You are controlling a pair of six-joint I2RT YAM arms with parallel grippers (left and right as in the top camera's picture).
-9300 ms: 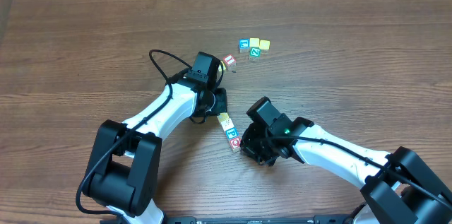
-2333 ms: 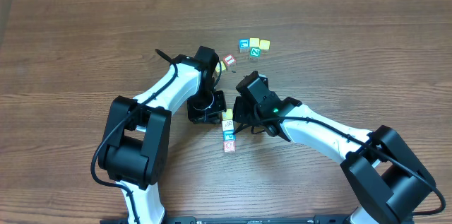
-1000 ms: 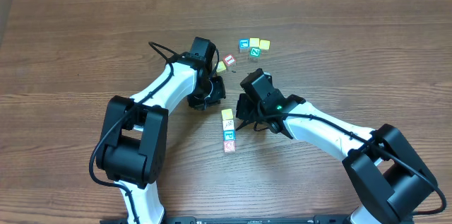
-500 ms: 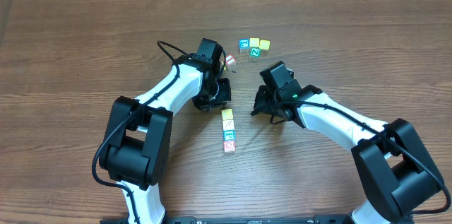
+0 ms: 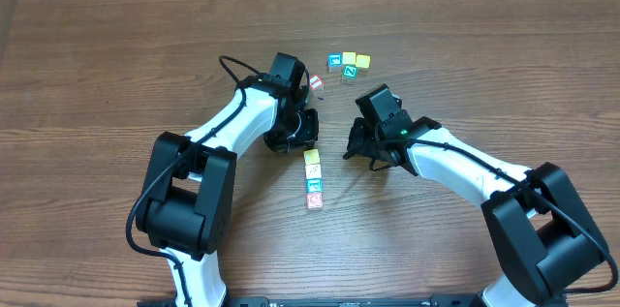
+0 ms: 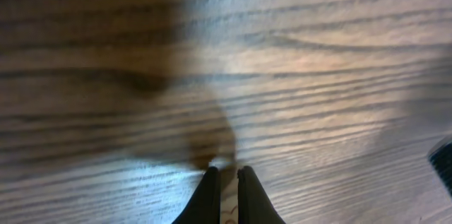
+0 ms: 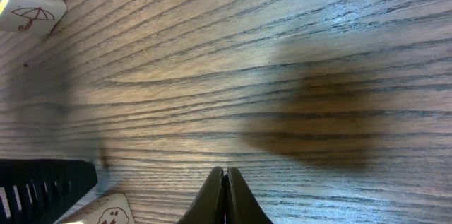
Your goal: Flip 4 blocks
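Four blocks lie in a short column in the overhead view: a yellow one [image 5: 312, 156], a cream one [image 5: 313, 170], a blue-bordered one [image 5: 315, 185] and a red-bordered one [image 5: 315, 200]. My left gripper [image 5: 302, 135] hangs just above-left of the column's top, shut; in its wrist view the fingertips [image 6: 212, 189] are nearly touching, with a cream sliver in the slit. My right gripper [image 5: 351, 150] sits right of the column, apart from it, shut [image 7: 226, 176] with nothing in it. A cream block face [image 7: 106, 211] shows at the lower left of the right wrist view.
A cluster of other cubes [image 5: 349, 60], including the green-letter one [image 5: 349, 72], lies at the back. A lone red-bordered cube [image 5: 315, 82] sits beside the left wrist. Cream cubes with red drawings [image 7: 32, 8] show at the right wrist view's top left.
The right gripper has pulled up and to the right, away from the column. The left gripper has shifted slightly right and toward the column's top. The column has turned from slanted to nearly straight up and down.
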